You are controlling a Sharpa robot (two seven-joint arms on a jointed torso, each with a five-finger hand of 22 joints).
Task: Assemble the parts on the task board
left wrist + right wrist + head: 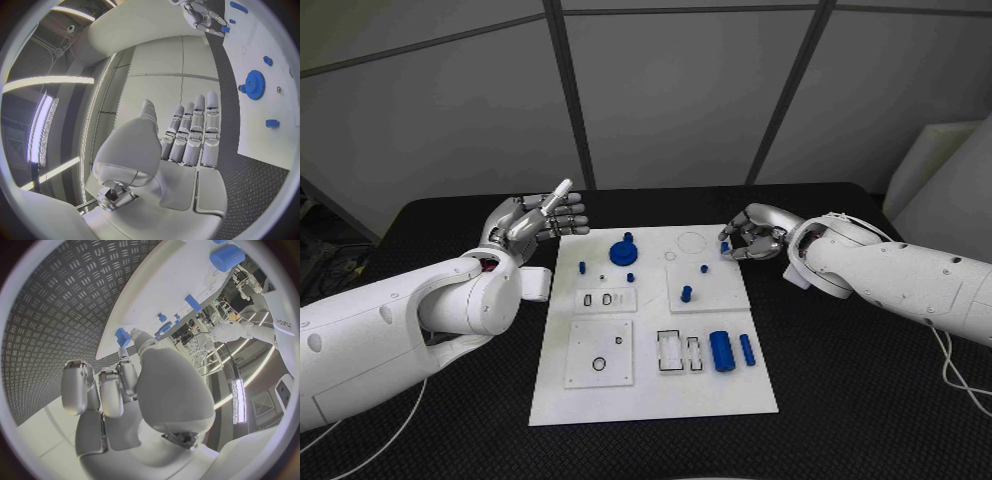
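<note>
A: Where is the right robot hand (754, 238) sitting just now?

B: It is hovering at the far right edge of the task board (651, 400), fingers curling in. The right wrist view is showing a small blue part (122, 335) pinched at its fingertips, so I am judging it to be gripping that piece.

A: And the left robot hand (538, 220)?

B: It is hanging off the board's far left corner, above the counter (862, 400), fingers apart and holding nothing.

A: Which way is the work lying from the right one?

B: Toward the robot and leftward. The blue gear (626, 250) is sitting near the far middle of the board, nearer the left hand. The upright blue peg (687, 294) is standing just inboard of the right hand. The big blue cylinder (723, 351) and slim blue rod (747, 349) are lying at the near right, long axes running away from the robot.

A: Room to move?

B: I am judging plenty; the board's right edge is bordering bare counter.
</note>
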